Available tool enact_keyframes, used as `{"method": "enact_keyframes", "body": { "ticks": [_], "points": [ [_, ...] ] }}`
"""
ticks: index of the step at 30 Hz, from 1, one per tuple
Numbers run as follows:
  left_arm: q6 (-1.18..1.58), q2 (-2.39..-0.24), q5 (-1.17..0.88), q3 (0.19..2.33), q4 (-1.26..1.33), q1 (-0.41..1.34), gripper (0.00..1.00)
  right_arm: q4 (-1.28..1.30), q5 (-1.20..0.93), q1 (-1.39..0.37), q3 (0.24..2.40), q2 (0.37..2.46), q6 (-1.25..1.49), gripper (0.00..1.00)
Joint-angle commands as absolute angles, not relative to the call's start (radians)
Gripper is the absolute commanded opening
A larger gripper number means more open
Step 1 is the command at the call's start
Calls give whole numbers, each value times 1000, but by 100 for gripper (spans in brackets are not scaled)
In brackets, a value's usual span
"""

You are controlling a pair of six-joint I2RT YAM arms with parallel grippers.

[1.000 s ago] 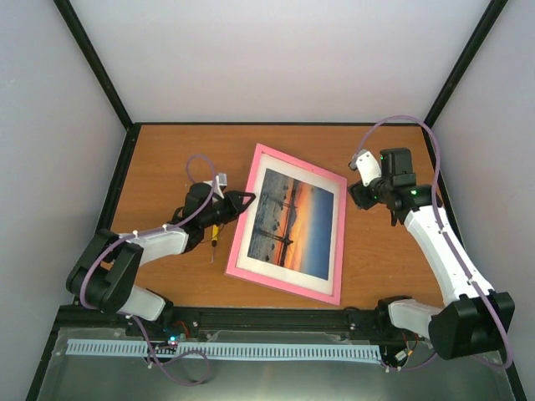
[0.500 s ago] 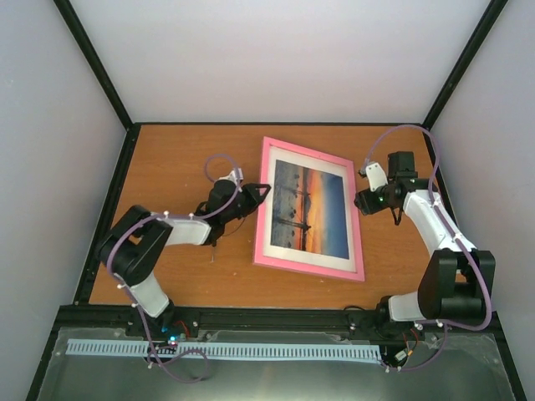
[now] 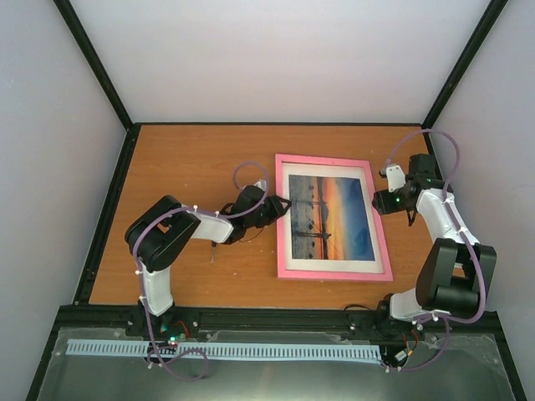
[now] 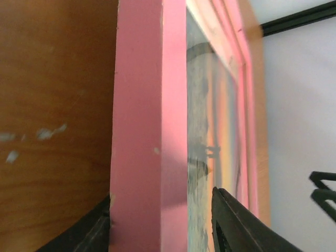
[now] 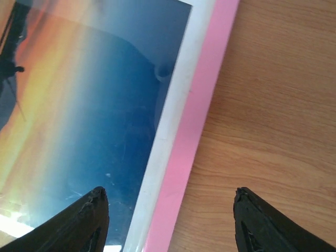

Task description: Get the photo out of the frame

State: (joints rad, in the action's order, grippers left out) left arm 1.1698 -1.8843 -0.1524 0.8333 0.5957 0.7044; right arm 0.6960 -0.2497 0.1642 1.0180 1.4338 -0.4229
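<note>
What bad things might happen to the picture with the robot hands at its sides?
The left hand straddles the pink edge of the frame, one finger over the front; squeezing or dragging might scratch the front of the photo.
The frame lies face up on the table, so lifting it by one thin edge might let it slip.
The right hand hovers open over the other edge; coming down off-target might shove the frame sideways.

I can't make out a single word, number or logo from here. The photo [image 3: 328, 219], the frame [image 3: 281, 242] and the table [image 3: 184, 167] show no readable marks.
</note>
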Motion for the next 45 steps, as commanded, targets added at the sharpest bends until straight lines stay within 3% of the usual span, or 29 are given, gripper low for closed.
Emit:
{"method": "enact_keyframes", "body": {
  "ticks": [1, 7, 13, 19, 25, 36, 45],
  "points": [
    [1103, -1877, -128, 917, 463, 722, 48, 679, -278, 215, 1015, 1455, -453, 63],
    [1037, -1810, 24, 922, 261, 723, 62, 681, -290, 242, 1017, 1472, -465, 62],
    [928, -1715, 167, 927, 133, 722, 67, 686, -294, 245, 1009, 1482, -470, 63],
    [838, -1644, 198, 951, -20, 722, 65, 717, -314, 245, 999, 1494, -468, 62],
    [787, -1647, 106, 988, -147, 742, 56, 720, -324, 244, 997, 1514, -468, 62],
    [765, -1811, 112, 1131, -294, 868, 61, 709, -295, 243, 998, 1594, -443, 61],
    [835, -1865, 145, 1147, -337, 889, 56, 704, -281, 242, 928, 1588, -473, 59]
  ]
}}
